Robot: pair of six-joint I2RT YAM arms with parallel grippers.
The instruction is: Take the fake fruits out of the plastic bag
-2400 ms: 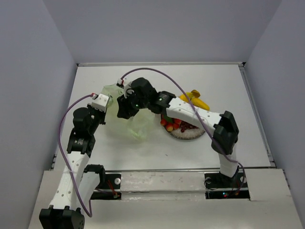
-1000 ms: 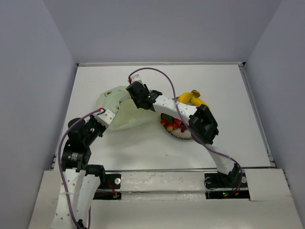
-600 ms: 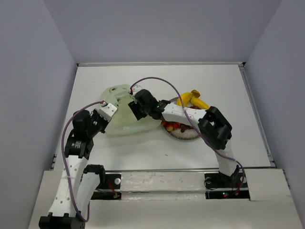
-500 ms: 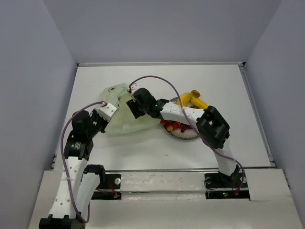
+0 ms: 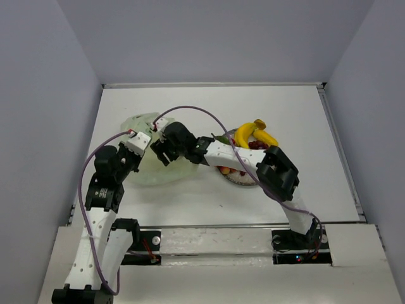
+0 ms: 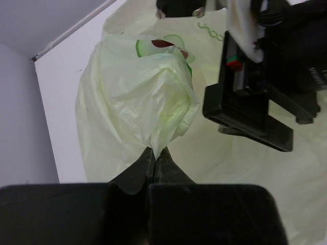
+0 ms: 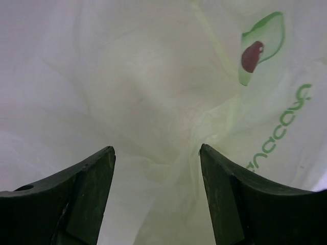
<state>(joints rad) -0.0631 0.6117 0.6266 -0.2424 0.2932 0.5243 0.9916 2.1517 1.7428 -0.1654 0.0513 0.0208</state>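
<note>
My left gripper (image 6: 155, 153) is clamped on a bunched fold of the plastic bag (image 6: 138, 97), I reckon to anchor it, my right gripper (image 7: 157, 150) hangs jaws apart and empty over the film, and the fake fruits (image 5: 250, 133) sit to the right of it on the plate (image 5: 243, 182).

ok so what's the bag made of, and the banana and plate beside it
The plastic bag looks like thin translucent pale green film, slightly glossy: it crumples into fine creases and bunches where the left gripper pinches it. The banana seems moulded plastic, evenly yellow and smooth. The plate looks speckled grey and matt, perhaps ceramic; too small to tell.
</note>
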